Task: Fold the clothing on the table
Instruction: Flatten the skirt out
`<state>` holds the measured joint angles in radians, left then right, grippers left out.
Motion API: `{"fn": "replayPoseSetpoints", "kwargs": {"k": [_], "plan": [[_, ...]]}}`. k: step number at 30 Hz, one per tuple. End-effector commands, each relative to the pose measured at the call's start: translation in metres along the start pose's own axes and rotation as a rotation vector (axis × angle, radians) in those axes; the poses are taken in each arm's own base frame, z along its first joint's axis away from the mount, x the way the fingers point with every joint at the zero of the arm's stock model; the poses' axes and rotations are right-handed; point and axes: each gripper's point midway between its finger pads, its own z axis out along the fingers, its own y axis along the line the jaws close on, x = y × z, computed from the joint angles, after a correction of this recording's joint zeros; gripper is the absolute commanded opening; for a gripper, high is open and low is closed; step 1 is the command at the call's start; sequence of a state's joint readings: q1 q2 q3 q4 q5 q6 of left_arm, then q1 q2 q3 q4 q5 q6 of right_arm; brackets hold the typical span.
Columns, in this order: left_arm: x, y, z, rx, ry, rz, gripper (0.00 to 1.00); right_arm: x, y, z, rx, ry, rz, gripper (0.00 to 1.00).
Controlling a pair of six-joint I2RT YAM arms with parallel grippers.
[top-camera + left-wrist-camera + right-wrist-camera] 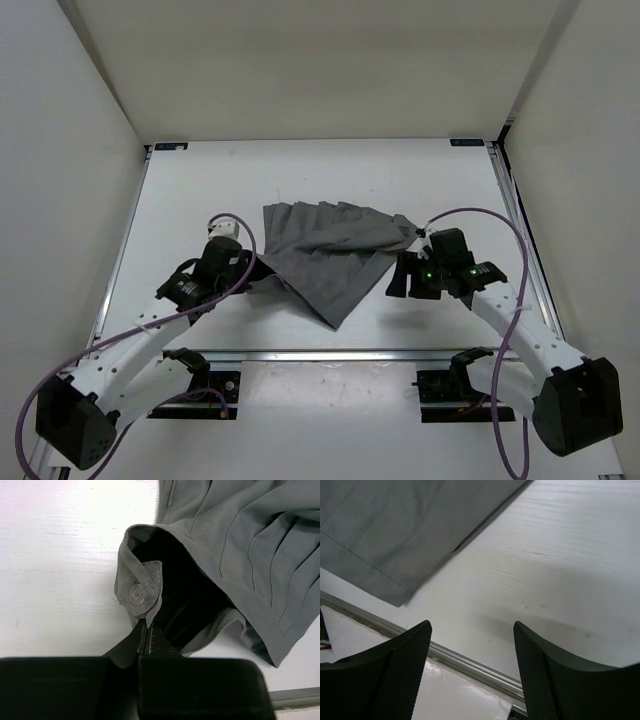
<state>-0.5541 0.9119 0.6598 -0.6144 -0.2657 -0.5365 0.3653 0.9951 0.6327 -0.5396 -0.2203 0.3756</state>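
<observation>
My left pincer is clamped shut on the skirt; my right pincer stands wide, empty.

Top view: the skirt lies rumpled on the table, between the two pincers.

Left wrist: I hold only the waistband edge by the button — a hard pull may slip it.

Right wrist: bare table under my fingers — closing here grasps nothing.

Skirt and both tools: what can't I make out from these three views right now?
- Left wrist view: how deep the left tool bites the skirt, hidden between its shut tips; inside the waistband is too dark.
- Top view: that grip, hidden under the left wrist.
- Right wrist view: most of the skirt, cut off by top and left edges.
</observation>
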Motion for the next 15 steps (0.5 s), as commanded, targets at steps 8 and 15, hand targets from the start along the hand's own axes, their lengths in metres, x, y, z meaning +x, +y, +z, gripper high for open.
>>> {"fn": "replayPoseSetpoints", "kwargs": {"k": [8, 15], "plan": [[0.043, -0.009, -0.003, 0.068, 0.111, -0.011, 0.0, 0.021, 0.051, 0.029, -0.149, 0.142, 0.11, 0.62], [0.048, -0.011, 0.001, 0.049, 0.113, -0.008, 0.0, 0.033, 0.052, 0.049, -0.2, 0.146, 0.314, 0.56]]}}
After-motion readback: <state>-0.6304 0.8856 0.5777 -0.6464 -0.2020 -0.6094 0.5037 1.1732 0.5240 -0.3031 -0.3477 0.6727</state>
